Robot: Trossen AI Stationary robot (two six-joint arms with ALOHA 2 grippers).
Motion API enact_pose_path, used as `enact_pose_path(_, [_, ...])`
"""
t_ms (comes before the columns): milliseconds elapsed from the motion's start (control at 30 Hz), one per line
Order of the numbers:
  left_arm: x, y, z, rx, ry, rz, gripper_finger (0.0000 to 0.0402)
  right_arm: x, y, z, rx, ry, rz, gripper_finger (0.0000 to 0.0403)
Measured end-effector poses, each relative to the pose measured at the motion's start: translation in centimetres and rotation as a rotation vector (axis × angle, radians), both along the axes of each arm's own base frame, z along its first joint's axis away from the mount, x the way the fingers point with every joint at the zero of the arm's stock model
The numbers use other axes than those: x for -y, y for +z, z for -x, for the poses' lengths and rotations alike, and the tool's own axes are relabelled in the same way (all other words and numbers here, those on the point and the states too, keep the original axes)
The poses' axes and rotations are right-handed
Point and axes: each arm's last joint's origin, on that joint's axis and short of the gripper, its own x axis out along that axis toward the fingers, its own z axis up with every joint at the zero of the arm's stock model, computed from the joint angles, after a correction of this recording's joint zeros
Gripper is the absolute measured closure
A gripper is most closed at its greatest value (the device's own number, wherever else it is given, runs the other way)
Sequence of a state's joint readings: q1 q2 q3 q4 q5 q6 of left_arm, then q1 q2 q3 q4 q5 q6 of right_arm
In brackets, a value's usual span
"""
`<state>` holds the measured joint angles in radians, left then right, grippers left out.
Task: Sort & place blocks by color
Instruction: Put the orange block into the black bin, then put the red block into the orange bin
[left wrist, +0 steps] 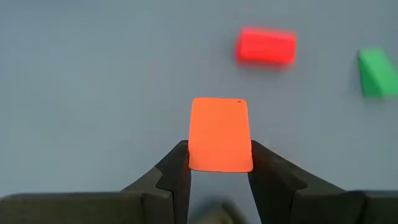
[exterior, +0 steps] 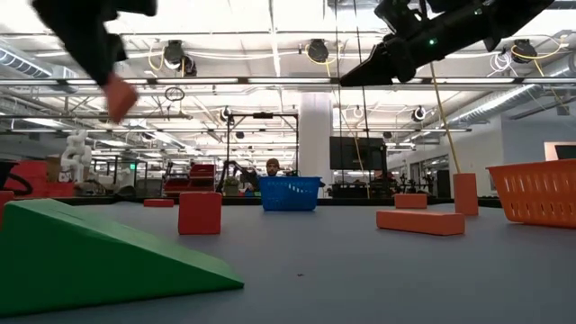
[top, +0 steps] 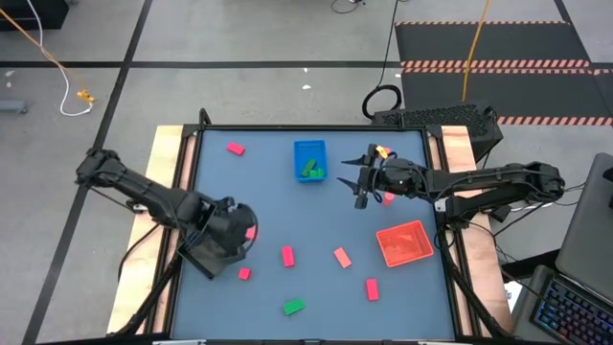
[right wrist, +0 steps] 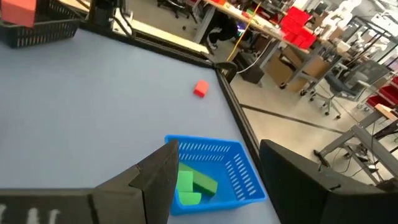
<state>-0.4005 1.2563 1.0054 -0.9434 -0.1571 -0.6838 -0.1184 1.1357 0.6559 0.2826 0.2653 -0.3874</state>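
We see a blue-grey table from above, and we take the small blue mesh tray at its far middle as our landmark. Green blocks already lie inside that tray. The right gripper hovers just beside the tray on its right, raised off the table, its two dark fingers spread wide and holding nothing; it seems to us to have finished a drop there. Well away from the tray, toward the near left of the table, the left gripper is closed on a flat salmon-orange rectangular block, pinched at its lower edge and lifted clear of the surface. Beyond this block, loose on the table, lie a red rectangular block and a green wedge block. More pink and salmon blocks are scattered between the tray and the near edge, one pink block sits to the tray's left, and an orange-red mesh tray stands near and to the right of the blue one. We judge the step in hand to be carrying the salmon block; the next move calls for a release still on the left side of the table, well short of the right tray.
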Motion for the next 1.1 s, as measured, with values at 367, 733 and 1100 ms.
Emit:
enact_pose_path(367, [2.9,-0.7,4.4,-0.318,0.044,0.071,0.0274,0.0,0.0,0.0,0.001,-0.002,-0.005,0.0183])
enact_pose_path(733, [3.2,-0.7,4.9,-0.339,0.134,0.076,0.0208,0.0,-0.1,0.1,-0.003,-0.009,-0.033,0.0183])
enact_pose_path(1100, [2.7,-0.7,4.1,-0.312,0.235,0.122,0.002,0.0,-0.3,0.1,-0.02,-0.009,-0.034,0.0183])
